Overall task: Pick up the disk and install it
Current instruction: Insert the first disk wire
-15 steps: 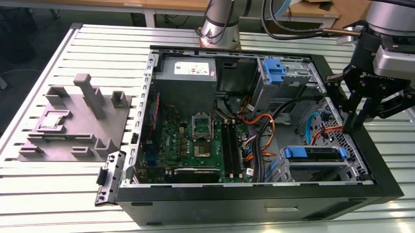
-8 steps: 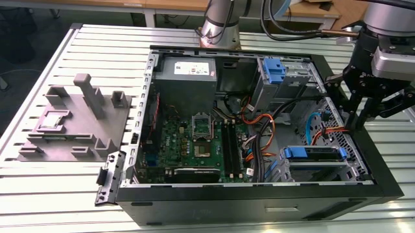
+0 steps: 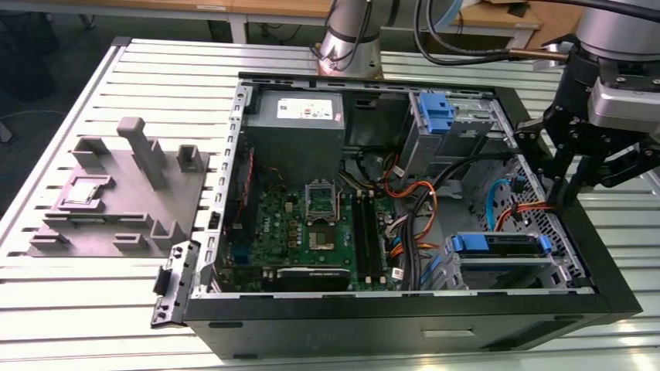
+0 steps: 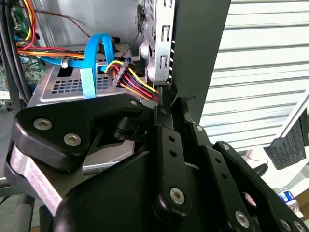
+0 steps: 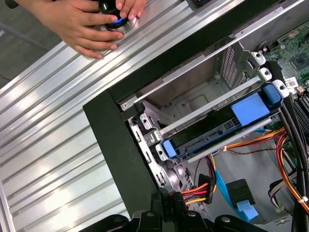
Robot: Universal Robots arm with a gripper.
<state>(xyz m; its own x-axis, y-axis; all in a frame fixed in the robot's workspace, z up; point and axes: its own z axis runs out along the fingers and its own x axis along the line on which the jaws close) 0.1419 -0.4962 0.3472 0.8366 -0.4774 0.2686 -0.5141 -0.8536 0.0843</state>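
Note:
The disk (image 3: pixel 501 244), edged by its blue carrier frame, stands on edge in the drive bay at the near corner of the open computer case (image 3: pixel 413 309), on the exterior view's right. In the first wrist view the disk (image 5: pixel 217 129) sits between the bay's metal rails, blue tabs at both ends. My gripper (image 3: pixel 563 198) hangs over the case's wall on the exterior view's right, beyond the disk and above it. In the second wrist view the gripper (image 4: pixel 161 98) is slightly open beside the perforated wall, holding nothing.
Orange, yellow and blue cables (image 3: pixel 428 209) run through the case beside the bay. An upright blue bracket (image 3: pixel 437 113) stands at the far end. A grey fixture (image 3: pixel 113 193) lies on the slatted table. A person's hands (image 5: pixel 82 21) hold a round knob outside the case.

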